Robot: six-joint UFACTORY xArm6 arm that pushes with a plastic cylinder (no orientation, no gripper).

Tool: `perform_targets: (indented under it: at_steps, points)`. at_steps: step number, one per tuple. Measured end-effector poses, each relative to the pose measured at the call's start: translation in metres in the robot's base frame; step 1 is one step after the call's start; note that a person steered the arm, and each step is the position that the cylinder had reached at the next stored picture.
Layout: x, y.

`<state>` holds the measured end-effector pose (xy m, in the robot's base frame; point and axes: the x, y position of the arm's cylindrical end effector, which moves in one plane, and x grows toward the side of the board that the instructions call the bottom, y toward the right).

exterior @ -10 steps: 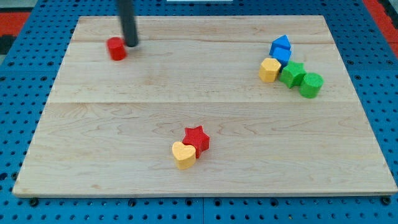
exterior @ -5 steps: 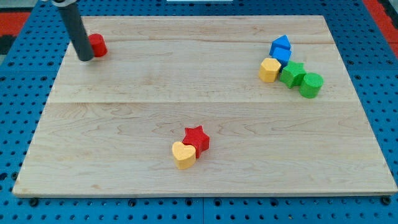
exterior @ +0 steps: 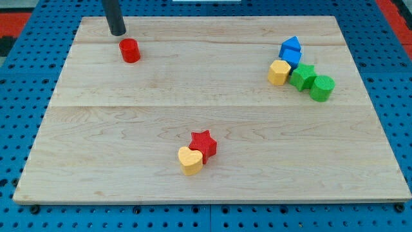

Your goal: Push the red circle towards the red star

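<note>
The red circle (exterior: 130, 50) is a small red cylinder near the board's top left. My tip (exterior: 118, 31) stands just above and to the left of it, a small gap apart. The red star (exterior: 204, 143) lies low in the middle of the board, touching a yellow heart (exterior: 190, 160) at its lower left. The star is far below and to the right of the circle.
A cluster sits at the right: two blue blocks (exterior: 291, 51), a yellow block (exterior: 279, 72), a green star (exterior: 302, 76) and a green cylinder (exterior: 322, 87). The wooden board (exterior: 212, 187) lies on a blue pegboard.
The red circle went left toward the board's edge, then came back right and slightly down. My tip moved from its left side to above and left of it.
</note>
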<state>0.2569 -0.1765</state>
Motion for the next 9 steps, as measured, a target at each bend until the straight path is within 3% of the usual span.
perform_targets:
  at_steps: [1, 2, 3, 5, 7, 9]
  points:
    - [0.102, 0.022]
    - [0.113, 0.068]
    - [0.084, 0.059]
    - [0.221, 0.075]
    - [0.218, 0.077]
    - [0.252, 0.103]
